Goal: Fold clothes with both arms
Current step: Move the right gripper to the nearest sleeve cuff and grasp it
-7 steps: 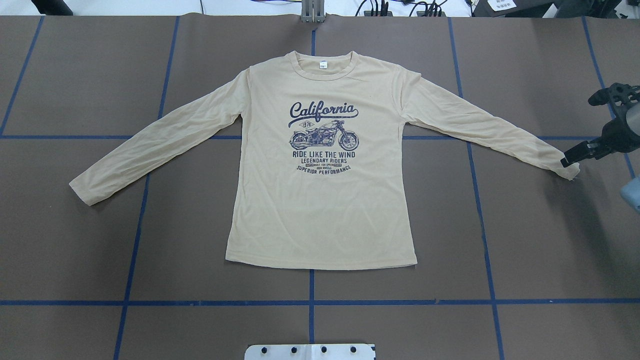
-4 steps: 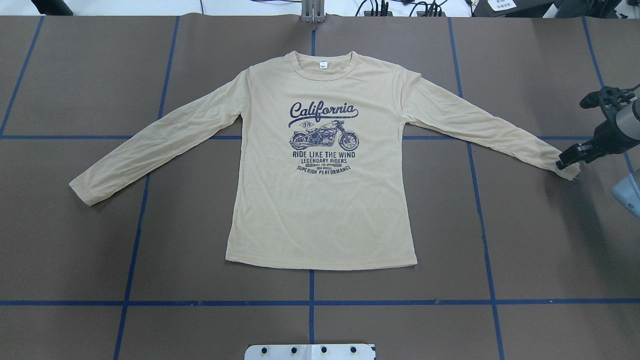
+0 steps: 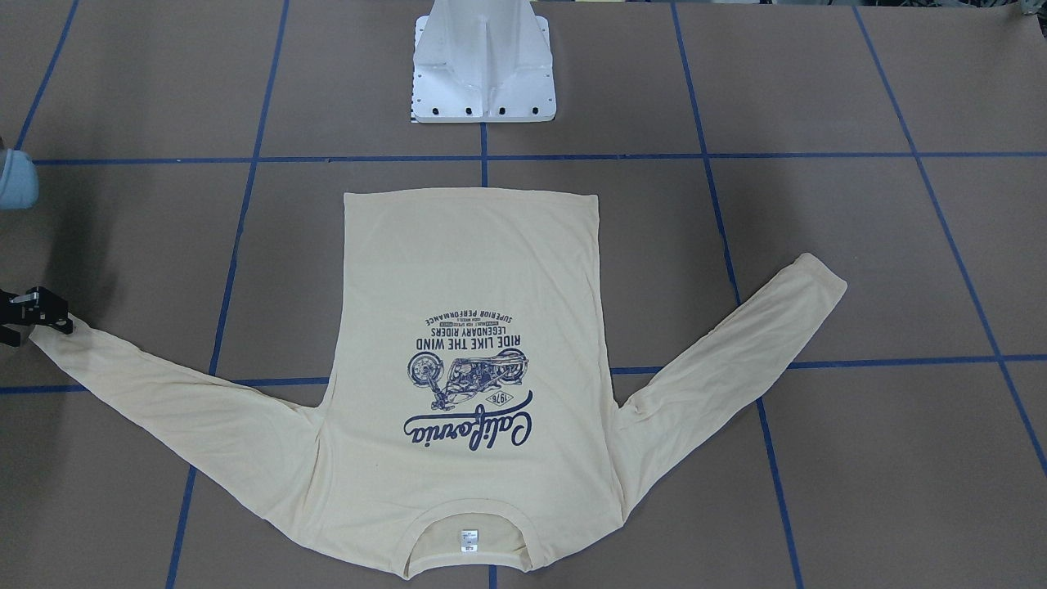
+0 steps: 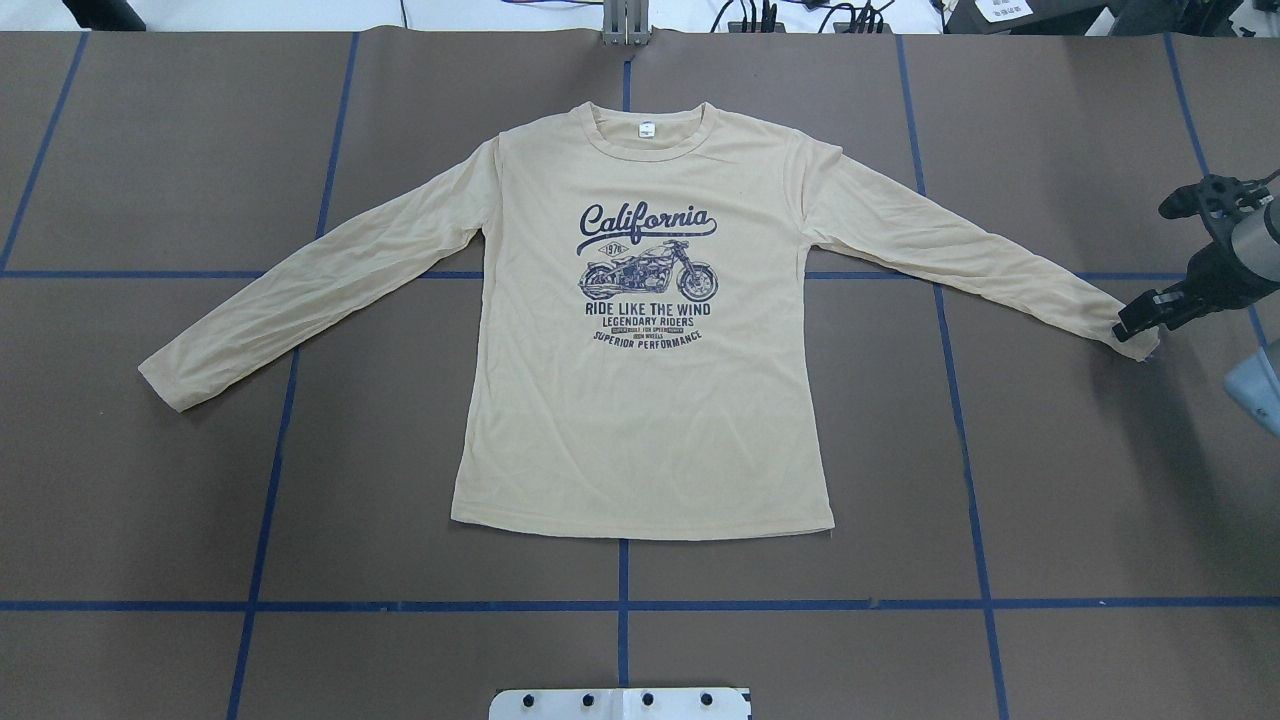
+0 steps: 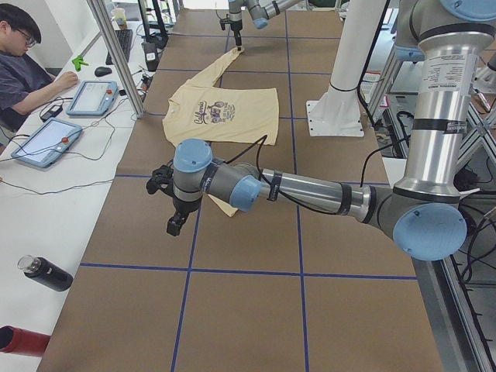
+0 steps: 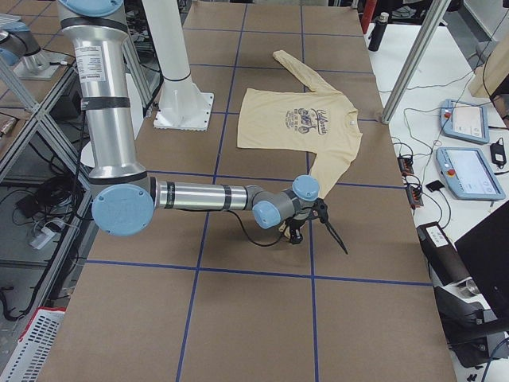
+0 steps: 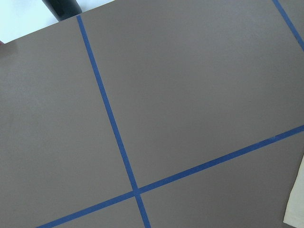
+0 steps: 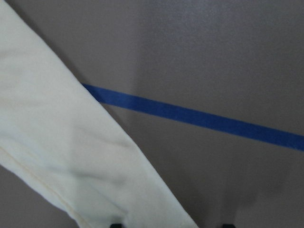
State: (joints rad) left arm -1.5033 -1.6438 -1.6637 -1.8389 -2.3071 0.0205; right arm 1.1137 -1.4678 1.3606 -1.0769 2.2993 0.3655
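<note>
- Grey-and-silver right arm (image 6: 199,195) runs its forearm low and level over the bench (image 4: 1050,480), with the wrist turned down at the end of the T-shirt's (image 4: 640,400) right sleeve (image 4: 960,255).
- Right gripper (image 4: 1135,320) sits at that sleeve's cuff. In the wrist view its two fingertips (image 8: 116,224) stand well apart, one over the cloth and the other over bare bench, with nothing clamped.
- Left arm (image 5: 310,186) also reaches out level from its elbow, and the left gripper (image 5: 175,221) hangs pointing down beside the end of the left sleeve (image 4: 300,290).
- Only the side camera shows the left gripper, so I cannot tell how its fingers are set. Its own wrist view catches just an edge of cream cloth (image 7: 297,204) at the frame's right.
- T-shirt lies flat, print up, in the middle of the bench. The collar is away from the white pedestal base (image 3: 483,65), and both sleeves are spread out and angled toward the hem.
- Brown covering on the bench is marked into squares by blue tape (image 4: 620,605).
- Beside the bench, a person (image 5: 23,70) sits at a white desk with two tablets (image 5: 93,97) on it, and a black bottle (image 5: 45,273) stands nearer the camera.
</note>
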